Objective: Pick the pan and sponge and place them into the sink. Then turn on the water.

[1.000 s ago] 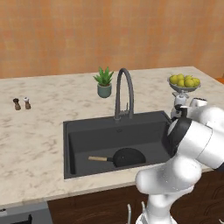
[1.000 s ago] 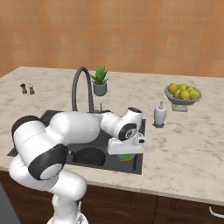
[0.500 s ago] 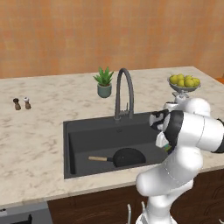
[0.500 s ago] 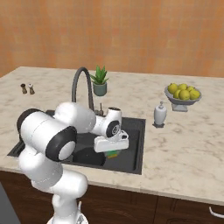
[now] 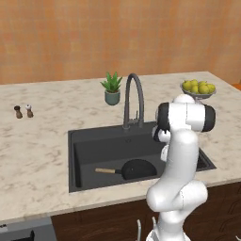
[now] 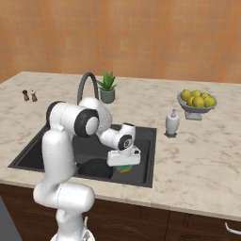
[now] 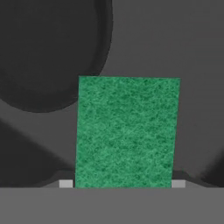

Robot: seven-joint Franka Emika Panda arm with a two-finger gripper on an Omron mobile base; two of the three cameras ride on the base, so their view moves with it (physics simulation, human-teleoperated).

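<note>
Sponge point(image 7: 127, 131) sits pinched between the fingers of the gripper point(image 6: 124, 165), hanging over the sink point(image 5: 80, 164) at 3 o'clock of the pan point(image 5: 136, 168) lying inside. Next, I judge: lower slightly, release, then reach for the faucet point(image 5: 132, 99).

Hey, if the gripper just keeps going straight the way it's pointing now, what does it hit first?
The sponge sits between the gripper's fingers and fills its line of sight, so it goes along. Beyond it, most likely the sink floor, just beside the pan; depth is unclear.

Kitchen: marble counter point(image 5: 42, 150), sink point(image 5: 94, 150), faucet point(image 5: 133, 99)
</note>
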